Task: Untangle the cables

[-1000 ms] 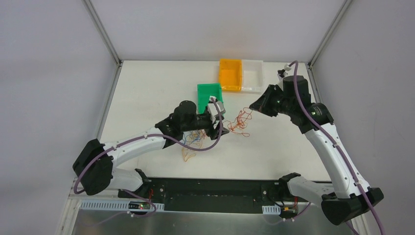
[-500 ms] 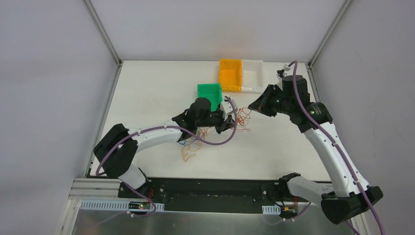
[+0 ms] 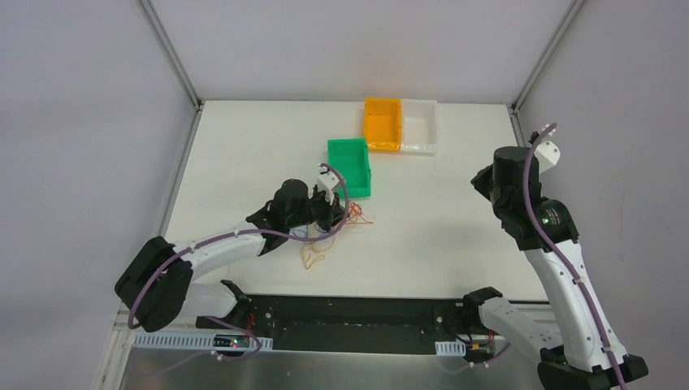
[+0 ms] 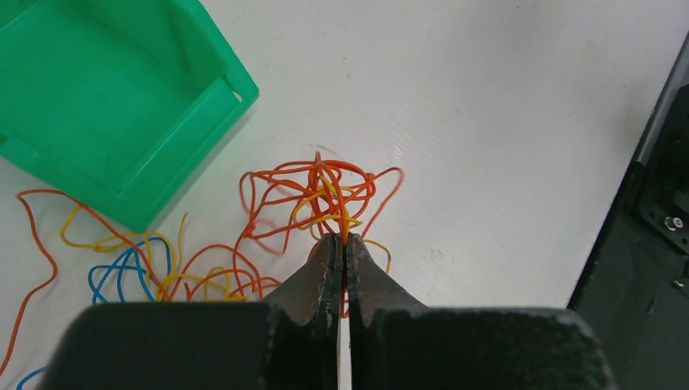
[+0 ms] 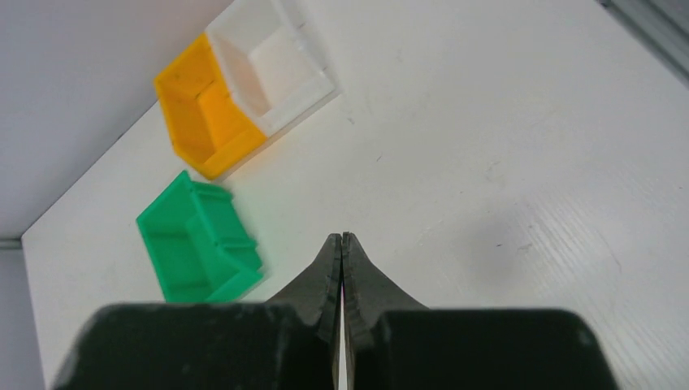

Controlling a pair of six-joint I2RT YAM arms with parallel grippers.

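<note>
- The left pincer (image 4: 342, 242) pinches an orange strand of the cables (image 4: 302, 188), which lie tangled on the surface (image 4: 504, 122) beside the green bin (image 4: 106, 97).
- The right pincer (image 5: 342, 240) is closed on nothing, well apart from them.
- Likely step: one strand gripped; next calls for the right pincer to open and come in to grip the cables too.
- Only the left wrist view shows this grip; only the top view shows how far apart the pincers stand.

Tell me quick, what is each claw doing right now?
Left claw: closed, pinching the cables by an orange strand.
Right claw: closed, holding nothing.
</note>
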